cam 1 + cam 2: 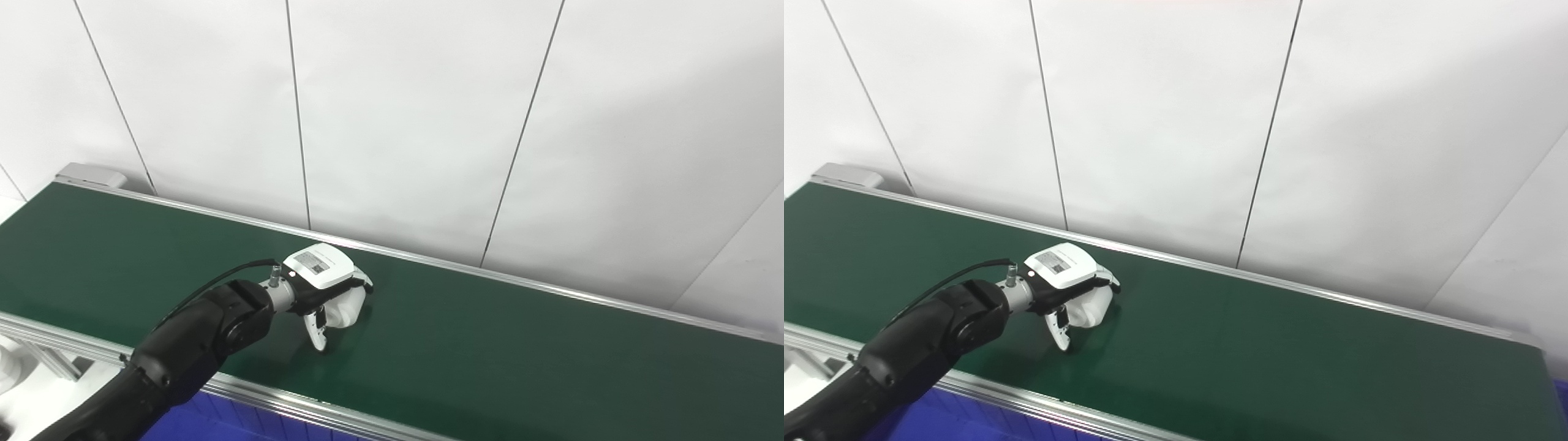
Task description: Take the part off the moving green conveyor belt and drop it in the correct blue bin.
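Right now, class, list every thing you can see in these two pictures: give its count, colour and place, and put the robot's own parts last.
Conveyor belt: one, dark green with silver side rails, running across the scene from left to right.
Part: one, white, on the belt left of centre, under the left hand.
Bin: blue, partly visible below the belt's near rail; count cannot be told.
Wall panels: several, white, behind the belt.
Left arm: one, black, entering from bottom left.
Left hand: one, white and black, fingers around the part.
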Robot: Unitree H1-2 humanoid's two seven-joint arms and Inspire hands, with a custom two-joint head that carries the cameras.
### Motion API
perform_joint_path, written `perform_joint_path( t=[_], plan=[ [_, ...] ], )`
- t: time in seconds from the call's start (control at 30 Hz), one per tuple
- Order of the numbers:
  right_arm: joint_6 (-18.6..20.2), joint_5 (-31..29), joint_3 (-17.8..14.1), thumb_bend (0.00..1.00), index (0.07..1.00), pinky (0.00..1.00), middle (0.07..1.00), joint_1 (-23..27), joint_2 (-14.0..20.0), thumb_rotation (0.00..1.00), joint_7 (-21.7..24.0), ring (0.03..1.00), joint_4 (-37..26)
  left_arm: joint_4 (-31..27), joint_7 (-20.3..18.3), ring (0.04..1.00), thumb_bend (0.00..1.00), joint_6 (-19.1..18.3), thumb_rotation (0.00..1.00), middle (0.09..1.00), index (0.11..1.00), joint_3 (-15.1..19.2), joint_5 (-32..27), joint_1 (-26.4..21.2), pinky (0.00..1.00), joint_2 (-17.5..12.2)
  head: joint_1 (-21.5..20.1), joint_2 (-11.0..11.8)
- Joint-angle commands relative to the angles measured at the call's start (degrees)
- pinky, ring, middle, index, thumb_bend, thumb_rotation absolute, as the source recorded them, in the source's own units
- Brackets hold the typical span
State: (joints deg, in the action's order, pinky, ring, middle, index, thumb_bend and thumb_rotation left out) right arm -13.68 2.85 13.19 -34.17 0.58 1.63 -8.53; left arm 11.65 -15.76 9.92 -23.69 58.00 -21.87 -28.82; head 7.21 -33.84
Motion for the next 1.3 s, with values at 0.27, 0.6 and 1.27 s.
perform_joint_path(
  t=[0.27,0.6,1.27],
  plan=[
    [0.5,-0.3,0.2,0.59,1.0,1.0,0.979,-0.8,-0.5,1.0,0.3,0.936,-2.0,7.1,21.9,0.381,0.51,3.5,0.0,0.495,0.537,0.1,2.0,-2.5,0.39,1.4,0.0,-0.2],
    [0.6,-0.5,0.4,0.59,1.0,1.0,0.979,-0.7,-0.4,0.99,0.6,0.933,-2.1,7.7,23.3,0.399,0.5,3.5,0.0,0.526,0.49,-0.6,1.8,-2.6,0.38,1.2,0.0,-0.4],
    [6.4,-1.0,0.3,0.61,1.0,1.0,0.971,-2.1,0.9,1.0,1.2,0.931,-10.7,-27.8,6.0,0.359,0.5,-0.5,0.0,0.445,0.538,8.2,-8.6,5.1,0.31,-1.0,9.4,-12.0]
  ],
)
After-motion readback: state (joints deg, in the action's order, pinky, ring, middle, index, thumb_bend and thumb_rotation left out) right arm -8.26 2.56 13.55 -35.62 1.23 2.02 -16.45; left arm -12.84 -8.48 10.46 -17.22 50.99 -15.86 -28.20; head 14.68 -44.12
